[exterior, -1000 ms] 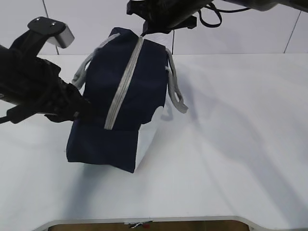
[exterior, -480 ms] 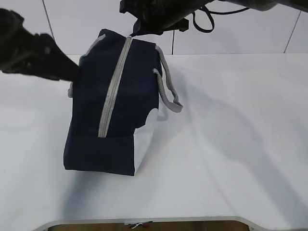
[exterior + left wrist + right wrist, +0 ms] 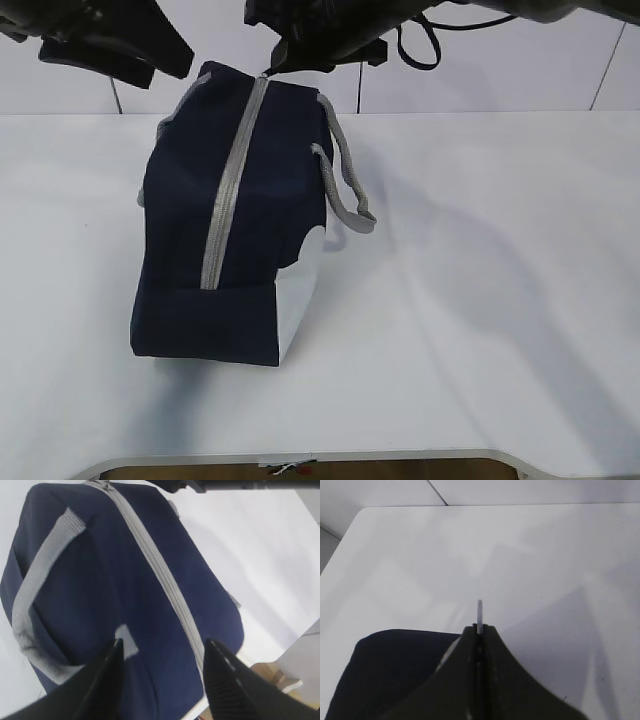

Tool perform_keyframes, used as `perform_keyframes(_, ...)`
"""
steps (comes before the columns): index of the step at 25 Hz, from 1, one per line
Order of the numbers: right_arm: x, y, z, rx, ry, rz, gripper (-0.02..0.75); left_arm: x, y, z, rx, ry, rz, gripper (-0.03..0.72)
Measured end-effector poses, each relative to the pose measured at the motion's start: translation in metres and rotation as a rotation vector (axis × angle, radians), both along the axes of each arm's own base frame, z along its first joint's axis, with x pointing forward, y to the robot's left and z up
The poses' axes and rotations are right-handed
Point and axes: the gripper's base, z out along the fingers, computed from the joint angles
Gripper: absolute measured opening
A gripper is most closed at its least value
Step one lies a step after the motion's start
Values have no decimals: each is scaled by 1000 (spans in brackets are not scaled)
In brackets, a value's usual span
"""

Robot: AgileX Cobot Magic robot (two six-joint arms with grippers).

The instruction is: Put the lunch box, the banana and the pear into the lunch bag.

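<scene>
We see the bag (image 3: 250, 210) in matt navy woven cloth, with a smooth white panel (image 3: 300, 300) low on one end. Its zipper tape (image 3: 228, 180) and straps (image 3: 345, 185) are grey coarse webbing. The counter (image 3: 480, 300) is smooth white with a faint sheen. The left end effector (image 3: 162, 672) fingers (image 3: 102, 680) look like matt black plastic.

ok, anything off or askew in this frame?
Nothing spilled or damaged. The lunch bag sits zipped shut on the table, angled rather than square to the table's front edge. The right gripper is pinched on the zipper pull at the bag's far end; the left gripper is open above it.
</scene>
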Motion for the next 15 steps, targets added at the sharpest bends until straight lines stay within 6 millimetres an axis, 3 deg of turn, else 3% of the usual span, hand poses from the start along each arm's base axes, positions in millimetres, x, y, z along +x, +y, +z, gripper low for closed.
perform_keyframes(8, 0, 1, 0, 14, 4, 4, 13, 51, -15, -28, 22, 84, -16, 387)
perform_keyframes(15, 0, 1, 0, 15, 4, 6, 13, 62, -18, -49, 64, 163, -43, 281)
